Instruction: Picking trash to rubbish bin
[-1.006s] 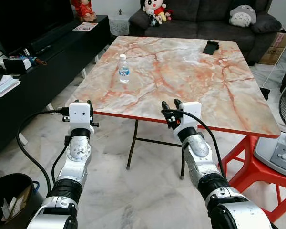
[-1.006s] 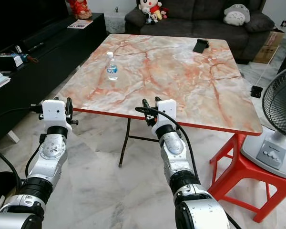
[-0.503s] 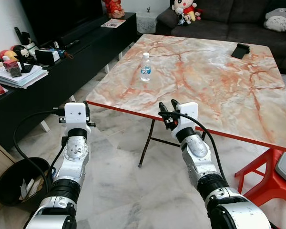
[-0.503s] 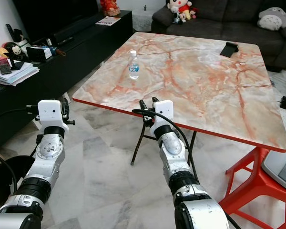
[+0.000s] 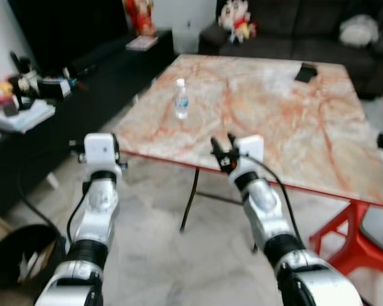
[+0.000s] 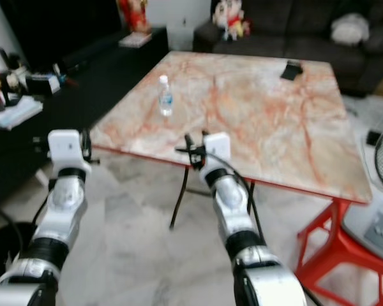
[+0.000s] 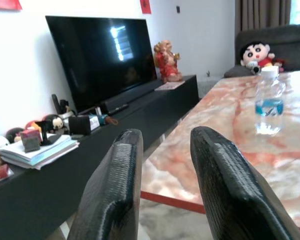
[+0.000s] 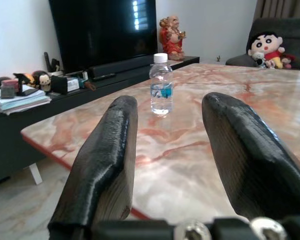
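A plastic water bottle (image 5: 181, 106) with a white cap and blue label is seen standing upright on the marble-patterned counter (image 5: 287, 121), toward its left side and a bit in from the near red edge. Nothing is touching it. A small dark object (image 5: 304, 72) is lying near the far right corner of the counter, too blurred to be identified.

The left end effector (image 5: 99, 145) is held up in front of the counter's near left corner, short of the edge, with its fingers (image 7: 115, 190) spread apart and nothing between them. The right end effector (image 5: 222, 152) is raised right at the near edge, fingers (image 8: 105, 165) also parted and empty, and the bottle is framed in the gap ahead of it.

A black rubbish bin (image 5: 16, 258) with some paper scraps inside is sat on the floor at the lower left, well apart from the counter. A long black TV cabinet (image 5: 64, 95) with clutter on top runs along the left side, and a dark sofa (image 5: 293, 32) with plush toys is placed behind the counter. Red stool legs (image 5: 345, 236) are tucked under the right end.
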### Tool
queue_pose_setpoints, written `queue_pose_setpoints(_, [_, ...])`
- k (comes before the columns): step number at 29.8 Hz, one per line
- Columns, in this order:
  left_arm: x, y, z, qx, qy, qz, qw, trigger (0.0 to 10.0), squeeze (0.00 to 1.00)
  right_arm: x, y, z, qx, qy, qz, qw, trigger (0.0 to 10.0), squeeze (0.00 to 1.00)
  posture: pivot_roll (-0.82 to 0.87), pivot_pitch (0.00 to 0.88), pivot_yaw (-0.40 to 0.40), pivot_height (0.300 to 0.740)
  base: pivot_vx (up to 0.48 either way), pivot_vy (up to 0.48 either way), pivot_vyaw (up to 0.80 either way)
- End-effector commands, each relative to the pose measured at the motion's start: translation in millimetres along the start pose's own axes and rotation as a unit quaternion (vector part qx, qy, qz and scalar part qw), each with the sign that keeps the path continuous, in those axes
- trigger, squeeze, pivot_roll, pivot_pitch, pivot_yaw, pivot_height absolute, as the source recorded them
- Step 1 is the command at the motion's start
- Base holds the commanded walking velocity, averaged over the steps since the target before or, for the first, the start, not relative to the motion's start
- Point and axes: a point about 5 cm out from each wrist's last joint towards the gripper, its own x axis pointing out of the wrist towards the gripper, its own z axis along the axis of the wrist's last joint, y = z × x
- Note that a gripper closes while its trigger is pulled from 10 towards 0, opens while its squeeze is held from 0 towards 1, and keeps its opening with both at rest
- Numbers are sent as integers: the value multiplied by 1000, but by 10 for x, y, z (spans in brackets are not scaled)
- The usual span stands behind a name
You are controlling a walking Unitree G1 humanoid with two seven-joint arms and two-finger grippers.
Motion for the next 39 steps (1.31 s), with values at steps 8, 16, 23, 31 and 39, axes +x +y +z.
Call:
queue_pose_setpoints(8, [-16, -58, -5, -4, 6, -22, 1000, 10000, 0, 13, 26, 18, 7, -4, -1, 1000, 10000, 0, 38, 23, 18, 740, 0, 41, 0])
queue_pose_setpoints(16, [-14, -58, -12, -2, 10, -28, 1000, 10000, 0, 11, 28, 8, 8, -1, -2, 1000, 10000, 0, 38, 25, 19, 740, 0, 367, -300])
queue_pose_setpoints(23, [-15, -64, -3, 4, 6, -33, 999, 10000, 0, 2, 22, 7, 7, -4, -8, 1000, 10000, 0, 40, 28, 19, 740, 0, 213, 0])
queue_pose_setpoints(31, [5, -99, 91, -4, -13, -39, 999, 10000, 0, 15, 16, 26, 11, -7, -12, 1000, 10000, 0, 39, 28, 22, 740, 0, 0, 0])
queue_pose_setpoints(39, [47, -83, 149, -3, -19, -36, 999, 10000, 0, 36, 14, 43, 21, -6, -15, 1000, 10000, 0, 39, 25, 28, 740, 174, 0, -352])
